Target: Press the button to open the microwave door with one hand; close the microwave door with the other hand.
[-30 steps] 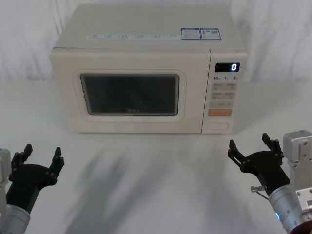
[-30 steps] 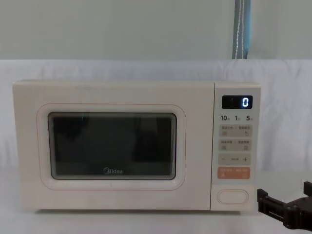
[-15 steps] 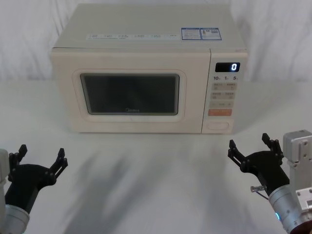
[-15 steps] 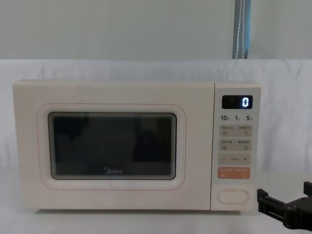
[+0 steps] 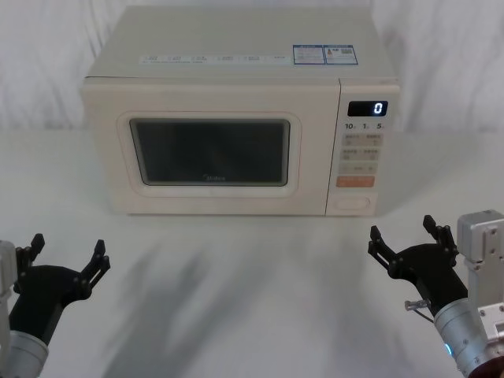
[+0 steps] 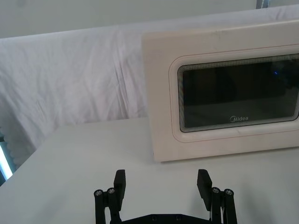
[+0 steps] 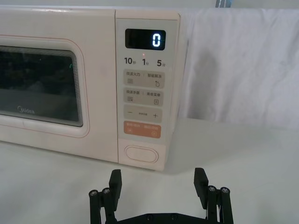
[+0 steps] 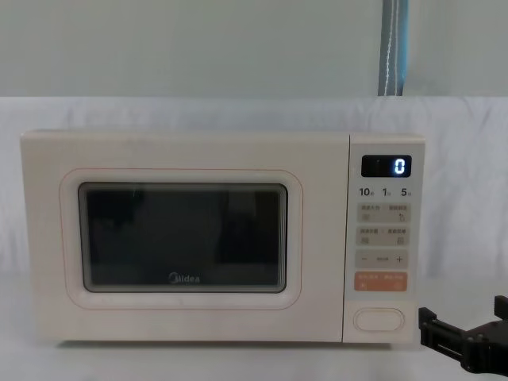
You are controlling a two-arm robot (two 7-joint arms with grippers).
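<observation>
The cream microwave stands at the back of the white table, its microwave door (image 5: 209, 201) (image 8: 182, 317) (image 6: 205, 144) (image 7: 56, 140) shut flat against the body, dark window and Midea logo facing me. The oval cream button (image 5: 352, 203) (image 8: 379, 319) (image 7: 139, 154) sits at the bottom of the control panel, under the orange key. My right gripper (image 5: 413, 239) (image 7: 158, 182) (image 8: 468, 321) hangs open in front of the panel, a little right of the button and well short of it. My left gripper (image 5: 64, 254) (image 6: 162, 183) is open too, low at the near left, clear of the door.
The panel display (image 5: 367, 109) reads 0. White cloth covers the table (image 5: 252, 283) and the wall behind. A grey-blue strip (image 8: 394, 48) hangs behind the microwave. Open table lies between both grippers and the microwave front.
The left gripper has stayed roughly in place, but its fingers have spread wider. The right gripper and the microwave have stayed put.
</observation>
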